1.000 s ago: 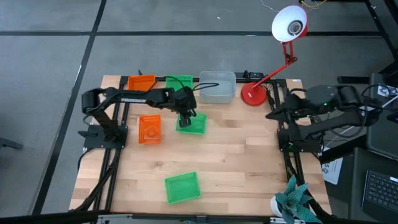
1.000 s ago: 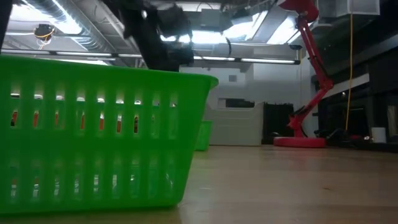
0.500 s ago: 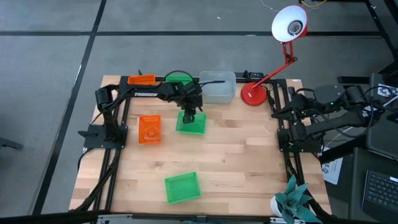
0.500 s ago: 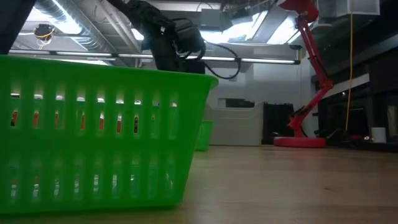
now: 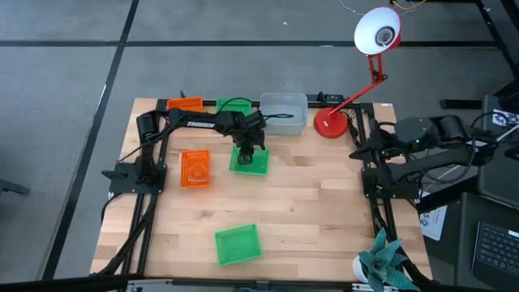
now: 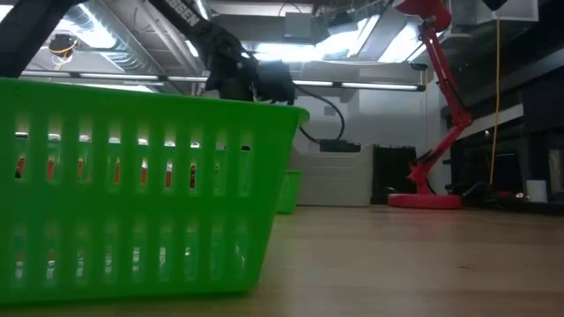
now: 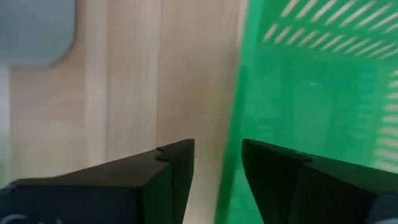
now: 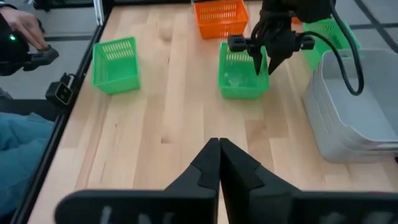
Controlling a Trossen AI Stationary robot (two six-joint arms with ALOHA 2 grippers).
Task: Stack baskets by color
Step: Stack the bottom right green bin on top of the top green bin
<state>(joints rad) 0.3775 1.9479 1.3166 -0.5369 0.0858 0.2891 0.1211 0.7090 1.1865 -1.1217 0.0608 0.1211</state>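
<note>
- At the far left corner of the wooden surface [image 5: 308, 211] sits an orange basket [image 5: 186, 105], partly hidden by the left arm.
- Nearer the middle of the left side, a second orange basket [image 5: 195, 169] lies alone on the bare wood, apart from the others.
- At the near edge, a green basket [image 5: 238, 243] sits by itself, well apart from everything else; in the low view it fills the foreground [image 6: 141, 185].
- Against the far edge, just beside the corner orange basket, another green basket [image 5: 234, 105] shows behind the left arm.
- The left gripper [image 5: 248, 153] is lowered at the far rim of the middle green basket [image 5: 250, 162], which sits on the wood near the centre of the far half.
- In the left wrist view its fingers [image 7: 168, 168] stand parted on either side of that basket's wall [image 7: 311, 93], not yet closed on it.
- The right wrist view shows the same: the left gripper [image 8: 267, 59] hangs with spread fingers over the basket's rim [image 8: 242, 78].
- To the right of that, the translucent grey-white baskets [image 5: 283, 113] stand at the far edge as a nested stack.
- A red-based desk lamp [image 5: 331, 123] stands just beside the stack, its white head leaning out beyond the surface.
- The right gripper [image 8: 219, 152] waits just inside the right edge, its fingers pressed together and holding nothing.
</note>
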